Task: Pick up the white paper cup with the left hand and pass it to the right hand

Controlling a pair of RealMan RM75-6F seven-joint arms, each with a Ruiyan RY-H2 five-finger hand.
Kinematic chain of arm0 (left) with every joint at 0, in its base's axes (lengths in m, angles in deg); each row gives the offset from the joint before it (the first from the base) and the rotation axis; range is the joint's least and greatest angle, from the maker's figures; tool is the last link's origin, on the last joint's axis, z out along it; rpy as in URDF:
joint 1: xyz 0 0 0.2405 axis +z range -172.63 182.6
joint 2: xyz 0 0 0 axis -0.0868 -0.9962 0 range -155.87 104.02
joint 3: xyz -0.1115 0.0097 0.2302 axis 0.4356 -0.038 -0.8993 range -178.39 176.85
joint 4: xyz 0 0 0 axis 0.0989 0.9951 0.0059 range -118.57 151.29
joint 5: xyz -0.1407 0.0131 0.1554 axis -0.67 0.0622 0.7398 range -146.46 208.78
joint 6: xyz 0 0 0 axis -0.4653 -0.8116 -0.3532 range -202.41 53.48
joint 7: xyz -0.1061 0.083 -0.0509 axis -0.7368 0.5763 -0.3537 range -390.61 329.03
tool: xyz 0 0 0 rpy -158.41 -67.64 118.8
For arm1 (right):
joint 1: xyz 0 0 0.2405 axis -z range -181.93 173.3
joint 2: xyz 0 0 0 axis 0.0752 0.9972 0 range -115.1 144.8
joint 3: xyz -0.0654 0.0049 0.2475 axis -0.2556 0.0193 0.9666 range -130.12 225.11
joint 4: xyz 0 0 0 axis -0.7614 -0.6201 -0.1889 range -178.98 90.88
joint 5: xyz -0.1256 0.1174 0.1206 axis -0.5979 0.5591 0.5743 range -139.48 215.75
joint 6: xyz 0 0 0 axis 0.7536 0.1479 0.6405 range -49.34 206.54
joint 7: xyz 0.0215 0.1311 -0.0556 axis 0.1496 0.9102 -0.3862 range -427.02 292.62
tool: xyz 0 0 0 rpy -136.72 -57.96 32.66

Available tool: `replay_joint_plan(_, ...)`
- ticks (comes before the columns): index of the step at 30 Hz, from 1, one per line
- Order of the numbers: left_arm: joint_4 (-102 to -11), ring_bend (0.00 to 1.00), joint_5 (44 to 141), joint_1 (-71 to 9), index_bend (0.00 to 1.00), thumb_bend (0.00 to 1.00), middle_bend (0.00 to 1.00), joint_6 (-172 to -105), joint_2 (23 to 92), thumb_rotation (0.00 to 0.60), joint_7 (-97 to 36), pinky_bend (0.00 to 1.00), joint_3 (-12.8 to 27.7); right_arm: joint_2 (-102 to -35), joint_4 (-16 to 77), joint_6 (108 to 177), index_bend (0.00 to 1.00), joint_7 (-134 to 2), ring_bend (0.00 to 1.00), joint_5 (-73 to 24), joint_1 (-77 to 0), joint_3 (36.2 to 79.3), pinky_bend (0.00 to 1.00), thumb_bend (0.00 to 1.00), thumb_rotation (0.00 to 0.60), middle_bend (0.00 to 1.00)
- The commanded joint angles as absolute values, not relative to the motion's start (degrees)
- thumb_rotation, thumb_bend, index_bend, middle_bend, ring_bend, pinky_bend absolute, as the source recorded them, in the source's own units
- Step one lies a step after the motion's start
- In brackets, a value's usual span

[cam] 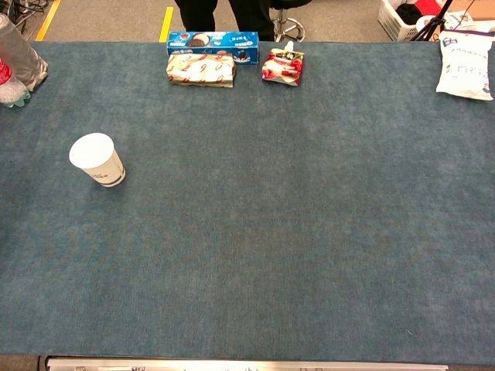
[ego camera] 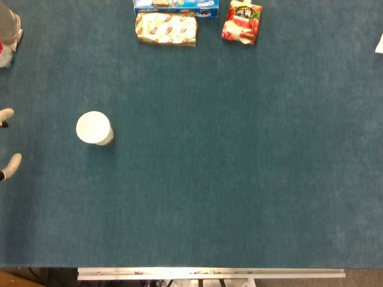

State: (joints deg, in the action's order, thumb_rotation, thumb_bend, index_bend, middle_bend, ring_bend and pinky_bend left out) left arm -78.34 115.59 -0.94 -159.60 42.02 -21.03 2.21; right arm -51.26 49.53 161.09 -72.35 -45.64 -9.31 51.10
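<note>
The white paper cup (ego camera: 94, 128) stands upright, mouth up, on the left part of the blue tabletop (ego camera: 239, 179), clear of the left edge. In the head view, two pale fingertips (ego camera: 6, 116) of the left hand (ego camera: 7, 140) show at the left border, spread apart with nothing between them; the cup lies to their right, near, at about the same depth. The right hand is out of sight, so the left is the nearer. Bare cloth surrounds the cup. Snack packets (ego camera: 166, 28) lie along the far edge, a bottle (cam: 17, 62) at far left, well apart.
</note>
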Motion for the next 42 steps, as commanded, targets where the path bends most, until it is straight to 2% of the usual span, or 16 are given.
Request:
replay_joint_plan(1, -78.4, 0.40, 115.4, -0.7, 0.23, 0.21, 0.37, -159.8, 41.8, 0.600, -21.8, 0.48, 2.2, -51.3, 49.5, 161.1, 0.19, -72.4, 0.26, -45.6, -9.2, 51.1, 0.44, 0.05, 0.600, 0.16)
replay_joint_plan(19, -77.7, 0.40, 116.7, -2.1, 0.23, 0.21, 0.37, -158.6, 44.6, 0.600, -22.1, 0.49, 2.1, -49.9, 51.3, 163.8, 0.19, -71.5, 0.26, -45.9, -6.8, 50.1, 0.44, 0.05, 0.600, 0.16)
replay_joint_plan(26, -79.7, 0.39, 117.2, -3.2, 0.23, 0.21, 0.36, -156.7, 44.6, 0.600, -21.3, 0.49, 1.6, -49.7, 52.3, 164.6, 0.19, -71.8, 0.26, -46.6, -6.2, 49.9, 0.44, 0.05, 0.600, 0.16)
replay_joint_plan(30, -84.2, 0.37, 117.3, -3.6, 0.23, 0.21, 0.34, -154.9, 44.1, 0.600, -23.8, 0.49, 0.8, -49.9, 52.5, 164.4, 0.19, -71.2, 0.26, -46.1, -6.7, 50.7, 0.44, 0.05, 0.600, 0.16)
replay_joint_plan(35, -89.6, 0.30, 118.3, -5.1, 0.21, 0.21, 0.24, -152.5, 42.7, 0.600, -20.9, 0.48, 0.1, -50.6, 52.2, 162.4, 0.19, -71.0, 0.26, -46.1, -9.0, 52.3, 0.44, 0.05, 0.600, 0.16)
replay_joint_plan(39, -93.6, 0.11, 116.8, -6.8, 0.18, 0.21, 0.02, -148.8, 41.6, 0.600, -17.0, 0.39, -0.2, -51.0, 51.9, 161.1, 0.19, -70.6, 0.26, -46.6, -10.4, 52.8, 0.44, 0.05, 0.600, 0.16)
replay_joint_plan(42, -96.0, 0.02, 114.6, -8.3, 0.13, 0.20, 0.00, -146.0, 41.3, 0.600, -13.6, 0.32, 0.0, -51.2, 51.3, 160.4, 0.19, -70.1, 0.26, -46.6, -11.3, 53.2, 0.44, 0.05, 0.600, 0.17)
